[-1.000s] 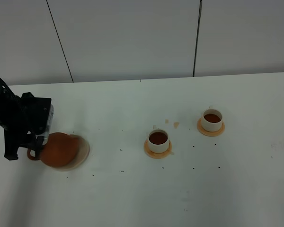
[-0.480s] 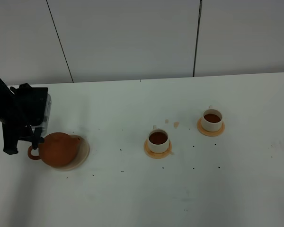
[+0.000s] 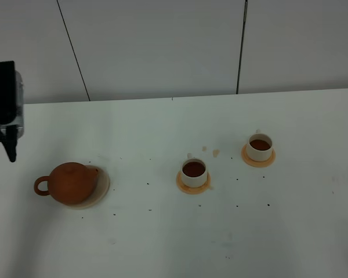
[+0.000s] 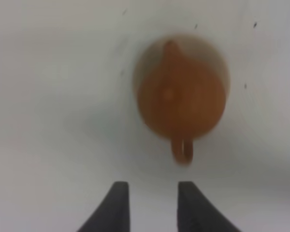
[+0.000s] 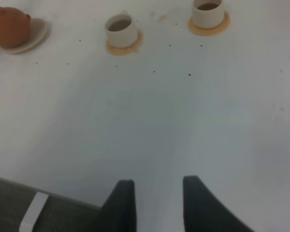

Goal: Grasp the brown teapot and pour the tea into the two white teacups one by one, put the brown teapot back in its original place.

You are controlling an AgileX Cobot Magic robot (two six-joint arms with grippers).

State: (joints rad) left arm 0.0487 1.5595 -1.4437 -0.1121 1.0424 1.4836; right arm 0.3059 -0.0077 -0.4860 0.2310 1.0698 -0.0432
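Now the brown teapot point(image 3: 72, 182) sits on the cream saucer point(image 3: 100, 186), at the left side of the white tabletop point(image 3: 162, 243). It is a round, squat pot of reddish-brown clay with a matte surface, a loop handle that points to the left edge, and a short spout on the opposite side. In the left wrist view it looks blurred, with a small knob on the lid. The left claw point(image 4: 149, 205) hangs above the pot with its two dark fingers apart and nothing between them, not touching the handle.

The two white teacups point(image 3: 194, 172) point(image 3: 259, 147) are small smooth cylinders, each standing on a round orange coaster, and both contain dark brown tea. Some small brown drops and dark specks lie on the tabletop near them. The right claw point(image 5: 154, 203) is well apart from the cups, fingers also spread and empty.
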